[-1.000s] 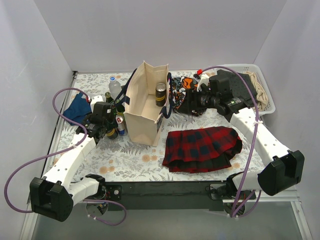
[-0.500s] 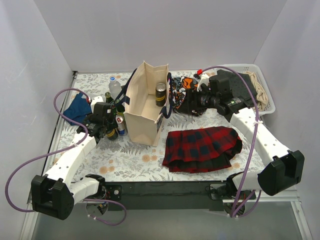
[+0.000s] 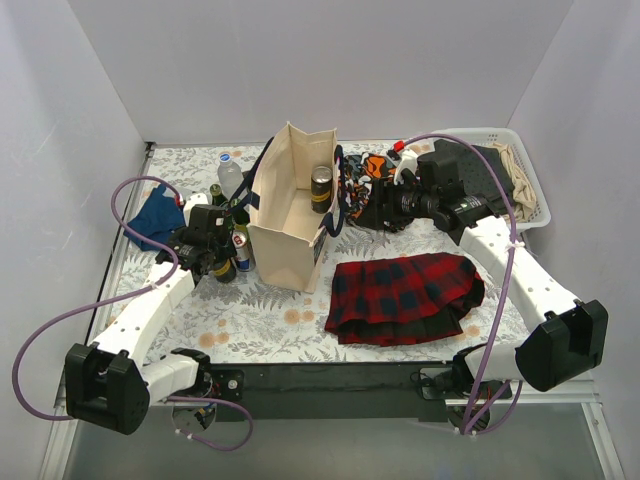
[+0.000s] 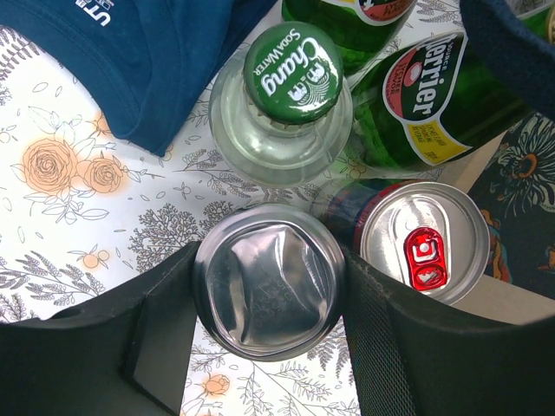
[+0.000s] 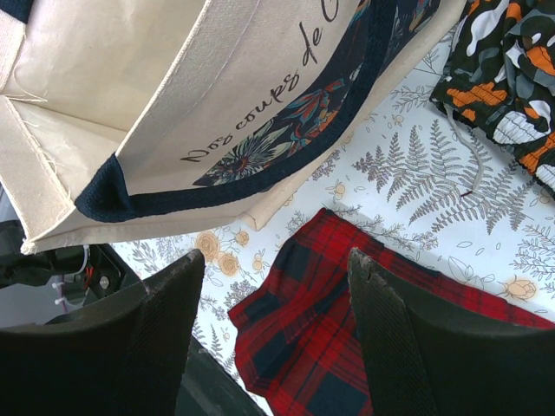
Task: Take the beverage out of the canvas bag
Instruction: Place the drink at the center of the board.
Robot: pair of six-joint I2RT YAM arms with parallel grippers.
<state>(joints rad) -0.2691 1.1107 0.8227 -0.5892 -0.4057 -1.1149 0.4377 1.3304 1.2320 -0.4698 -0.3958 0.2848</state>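
Observation:
The cream canvas bag [image 3: 290, 215] with navy handles stands open in the middle, and a dark can [image 3: 321, 188] stands inside it at the back. The bag's printed side fills the top of the right wrist view [image 5: 217, 87]. My left gripper [image 4: 270, 260] is shut on a foil-topped dark can [image 4: 264, 290], held upright just left of the bag among other drinks; in the top view this gripper [image 3: 220, 262] is low at the bag's left side. My right gripper [image 5: 276, 260] is open and empty, hovering right of the bag [image 3: 375, 208].
Beside the held can stand a Chang soda bottle [image 4: 282, 104], green Perrier bottles [image 4: 434, 104] and a red-tabbed can [image 4: 425, 251]. A blue cloth [image 3: 155, 220] lies at left and a red plaid cloth [image 3: 405, 295] at front right. A patterned cloth [image 3: 365, 180] and a white basket [image 3: 525, 190] are at back right.
My left arm has shifted slightly with the can still in the gripper, and its cable has swung. The right arm has barely moved.

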